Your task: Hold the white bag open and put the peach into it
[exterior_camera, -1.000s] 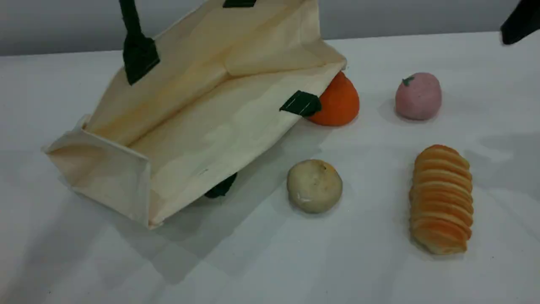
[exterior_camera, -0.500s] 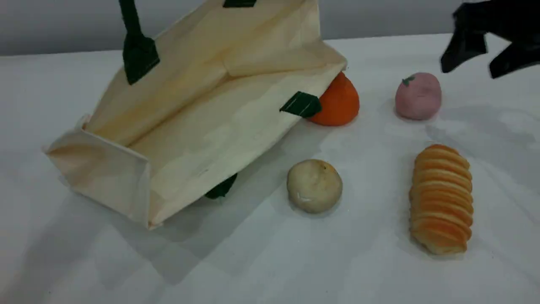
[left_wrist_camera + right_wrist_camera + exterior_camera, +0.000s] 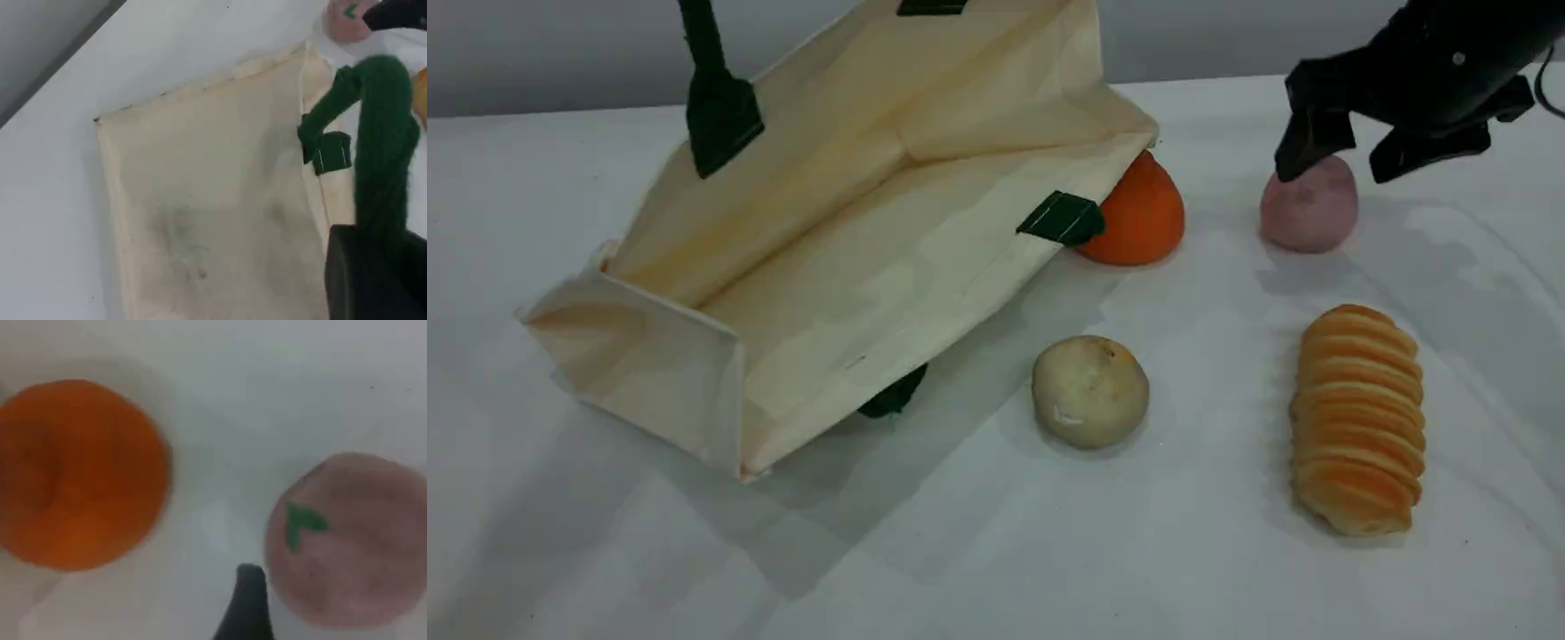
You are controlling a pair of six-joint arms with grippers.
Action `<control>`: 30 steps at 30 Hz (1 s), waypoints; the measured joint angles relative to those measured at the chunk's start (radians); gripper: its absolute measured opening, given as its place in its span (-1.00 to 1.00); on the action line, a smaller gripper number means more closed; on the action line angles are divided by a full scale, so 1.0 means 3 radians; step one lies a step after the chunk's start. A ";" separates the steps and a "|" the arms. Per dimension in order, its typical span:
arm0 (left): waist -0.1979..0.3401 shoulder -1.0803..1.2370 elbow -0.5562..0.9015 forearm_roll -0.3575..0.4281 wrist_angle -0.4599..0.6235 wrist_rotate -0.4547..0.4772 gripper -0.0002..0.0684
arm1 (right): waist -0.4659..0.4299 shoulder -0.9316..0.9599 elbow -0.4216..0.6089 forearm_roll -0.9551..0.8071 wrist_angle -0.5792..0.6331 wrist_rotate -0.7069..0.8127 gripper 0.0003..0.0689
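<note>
The white bag [image 3: 854,222] lies tilted on the table's left with its mouth facing the camera. Its dark green rope handle [image 3: 698,44] is pulled up out of the top edge. The left wrist view shows that handle [image 3: 383,133] running into my left gripper [image 3: 380,250], which is shut on it. The pale pink peach [image 3: 1312,213] sits at the back right. My right gripper [image 3: 1352,160] hovers open just above it, one finger over its top left. In the right wrist view the peach [image 3: 347,540] lies just right of one fingertip [image 3: 247,600].
An orange fruit [image 3: 1138,213] rests against the bag's right corner, left of the peach. A beige bun [image 3: 1089,389] sits in front of the bag's mouth. A ribbed bread roll [image 3: 1358,418] lies at the front right.
My right gripper has come in from the top right corner, moving left and down until it hangs over the peach. The bag, the held handle and the foods have stayed put.
</note>
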 joint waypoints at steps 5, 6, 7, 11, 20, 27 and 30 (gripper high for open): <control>0.0000 0.0000 0.0000 -0.0003 0.0000 0.0000 -0.69 | 0.0000 0.0157 -0.0044 0.0000 -0.0072 -0.0029 0.67; 0.0000 0.0000 0.0000 -0.0003 0.0000 0.0000 -0.69 | 0.0000 0.0182 -0.0065 0.0000 -0.0073 -0.0029 0.67; 0.0000 0.0000 0.0000 -0.0003 0.0000 0.0000 -0.69 | 0.0000 0.0194 -0.0068 0.0000 -0.0084 -0.0029 0.67; 0.0000 0.0000 0.0000 -0.0003 0.0000 0.0000 -0.69 | 0.0000 0.0235 -0.0097 0.0004 -0.0107 -0.0029 0.67; 0.0000 0.0000 0.0000 -0.0003 0.0000 0.0000 -0.69 | 0.0003 0.0249 -0.0097 0.0013 -0.0132 -0.0066 0.49; 0.0000 0.0000 0.0000 -0.0003 0.0000 0.0000 -0.69 | 0.0003 0.0249 -0.0097 0.0120 -0.0063 -0.0066 -0.10; 0.0000 0.0000 0.0000 -0.0003 0.0000 0.0000 -0.69 | 0.0003 0.0249 -0.0097 0.0127 -0.0025 -0.0066 -0.32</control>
